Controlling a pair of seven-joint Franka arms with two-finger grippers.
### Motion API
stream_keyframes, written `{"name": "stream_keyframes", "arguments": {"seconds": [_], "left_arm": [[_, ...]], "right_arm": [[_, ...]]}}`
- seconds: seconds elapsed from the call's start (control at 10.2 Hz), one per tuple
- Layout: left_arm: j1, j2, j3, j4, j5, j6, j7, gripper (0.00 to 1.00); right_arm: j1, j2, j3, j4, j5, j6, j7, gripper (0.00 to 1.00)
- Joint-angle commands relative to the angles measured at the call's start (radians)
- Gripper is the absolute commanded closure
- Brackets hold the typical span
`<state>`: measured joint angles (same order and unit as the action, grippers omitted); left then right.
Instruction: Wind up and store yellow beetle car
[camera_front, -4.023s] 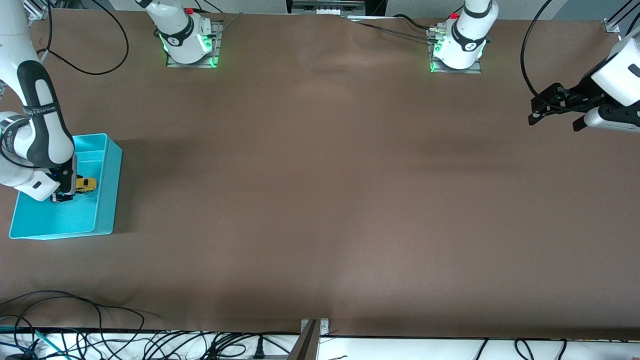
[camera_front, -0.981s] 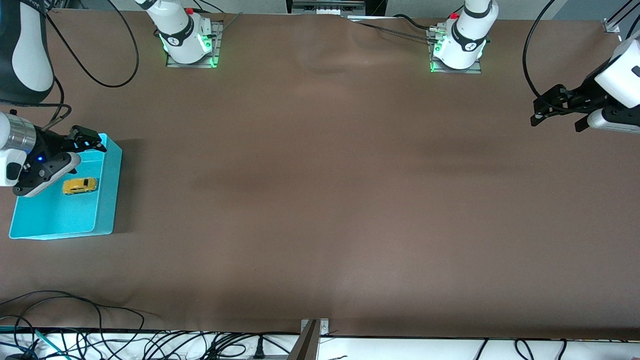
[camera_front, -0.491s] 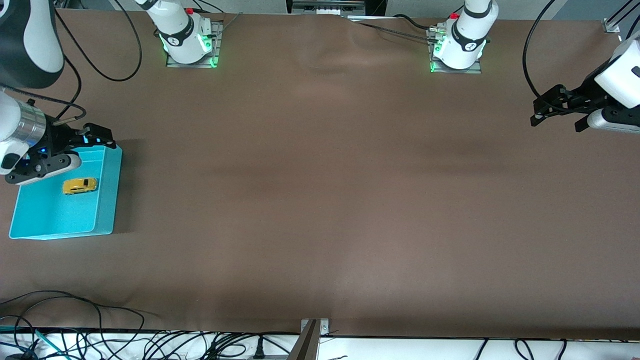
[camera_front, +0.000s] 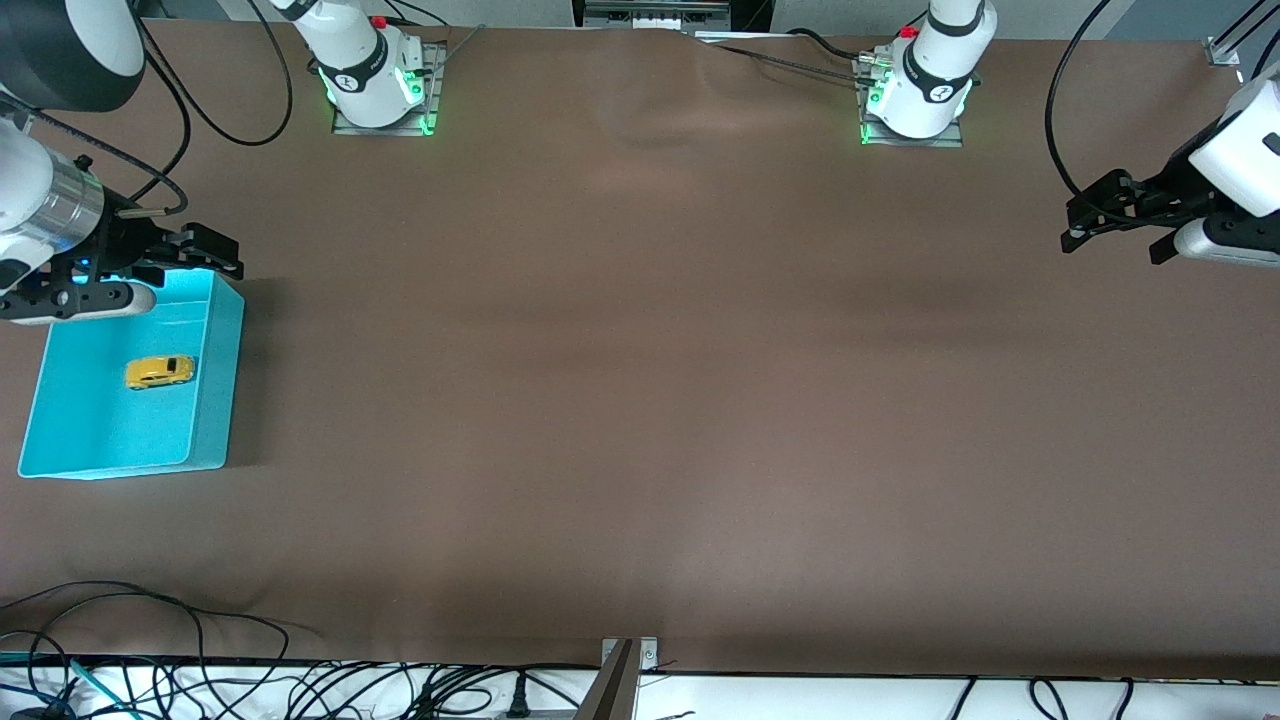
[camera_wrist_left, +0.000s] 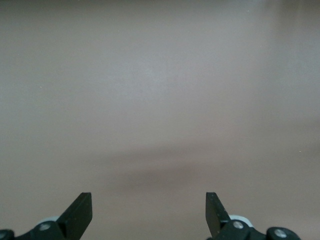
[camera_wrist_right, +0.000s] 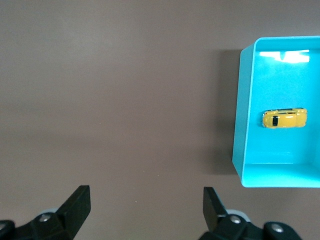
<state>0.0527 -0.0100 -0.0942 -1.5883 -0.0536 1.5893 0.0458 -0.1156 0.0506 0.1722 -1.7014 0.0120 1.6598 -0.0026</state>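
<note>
So the yellow beetle car (camera_front: 159, 372) is sitting in the turquoise bin (camera_front: 212, 440) at the middle left of the front view, which looks like the storing part is done. The right gripper (camera_front: 190, 256) hangs over the bin's upper corner, fingers spread and empty. The left gripper (camera_front: 1110, 222) waits at the upper right over bare table (camera_front: 640, 400), fingers apart too.

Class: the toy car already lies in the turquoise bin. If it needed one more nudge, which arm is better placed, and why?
Right. The right gripper, open, hangs over the turquoise bin's rim near the yellow beetle car. The left gripper, open, waits at the table's other end.
</note>
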Motion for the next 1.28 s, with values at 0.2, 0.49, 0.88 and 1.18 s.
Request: {"name": "stream_keyframes", "arguments": {"seconds": [0.2, 0.49, 0.88, 1.18], "left_arm": [[0.004, 0.013, -0.002, 0.034, 0.004, -0.025, -0.001, 0.0], [0.004, 0.013, -0.002, 0.034, 0.004, -0.023, -0.001, 0.0], [0.004, 0.013, -0.002, 0.034, 0.004, -0.023, -0.001, 0.0], [0.002, 0.013, -0.002, 0.036, 0.004, -0.023, -0.001, 0.0]], "right_arm": [[-0.016, -0.096, 0.056, -0.078, -0.014, 0.008, 0.081, 0.0], [-0.016, -0.149, 0.062, -0.138, -0.014, 0.011, 0.09, 0.0], [-0.018, -0.153, 0.062, -0.136, -0.012, 0.011, 0.087, 0.0], [-0.024, -0.153, 0.062, -0.133, -0.009, 0.006, 0.087, 0.0]]}}
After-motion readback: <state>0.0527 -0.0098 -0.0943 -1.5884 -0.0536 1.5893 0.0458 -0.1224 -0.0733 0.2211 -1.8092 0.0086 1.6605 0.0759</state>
